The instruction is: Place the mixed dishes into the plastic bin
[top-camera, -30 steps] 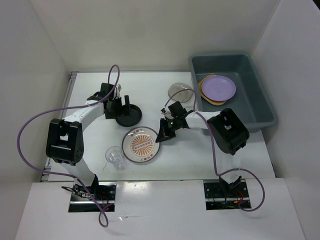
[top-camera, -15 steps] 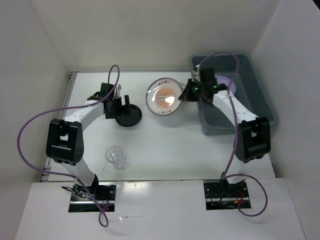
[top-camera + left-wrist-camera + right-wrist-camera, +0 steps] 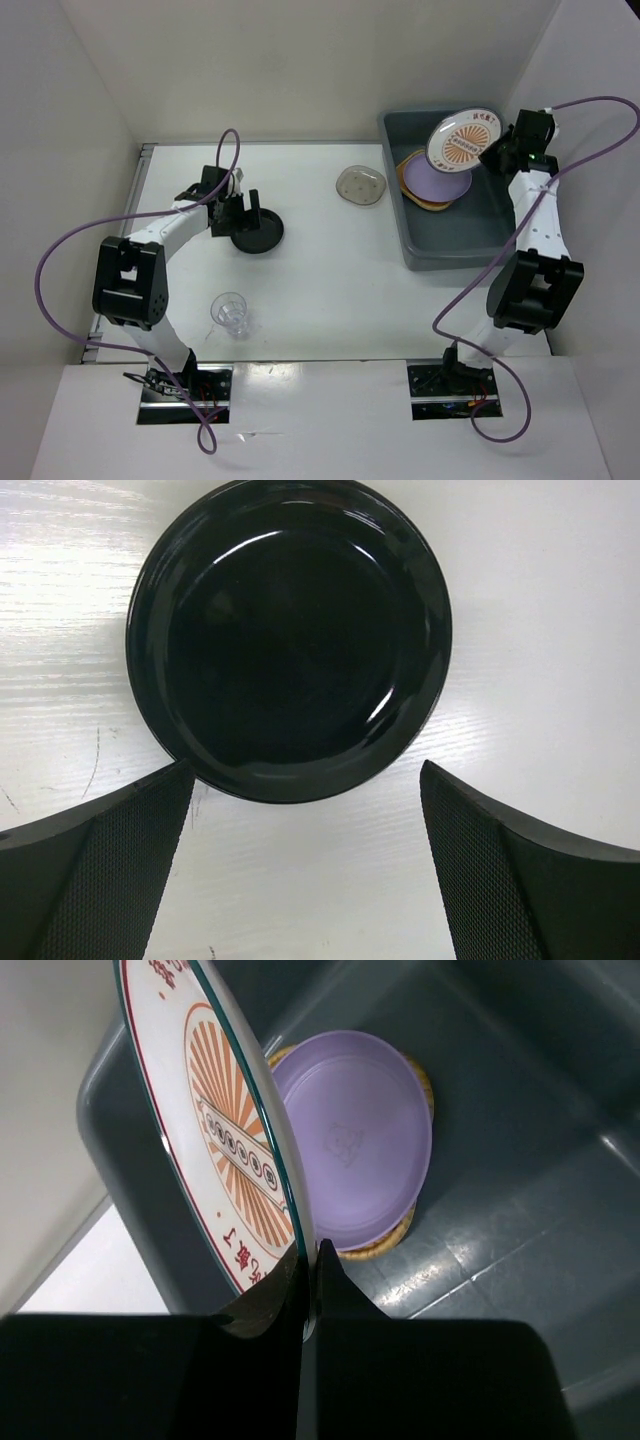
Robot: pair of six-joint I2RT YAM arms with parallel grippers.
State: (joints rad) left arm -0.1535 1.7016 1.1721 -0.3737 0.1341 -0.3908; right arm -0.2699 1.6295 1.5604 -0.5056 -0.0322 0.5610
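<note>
Gripping the rim, our right gripper (image 3: 305, 1295) is pinched on the edge of the white sunburst plate (image 3: 215, 1140). The plate hangs tilted above the plastic bin (image 3: 520, 215) at the table's far right corner, over the lavender plate (image 3: 350, 1150). We judge it rigid, glazed, slippery and breakable, so an edge pinch suits it. Our left gripper (image 3: 305, 780) stands spread, flanking the small black dish (image 3: 290, 640) toward the left edge.

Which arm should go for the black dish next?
Left. The left gripper is open, with its fingers on either side of the black dish's near rim. The right gripper is shut on the sunburst plate, held tilted over the plastic bin.
</note>
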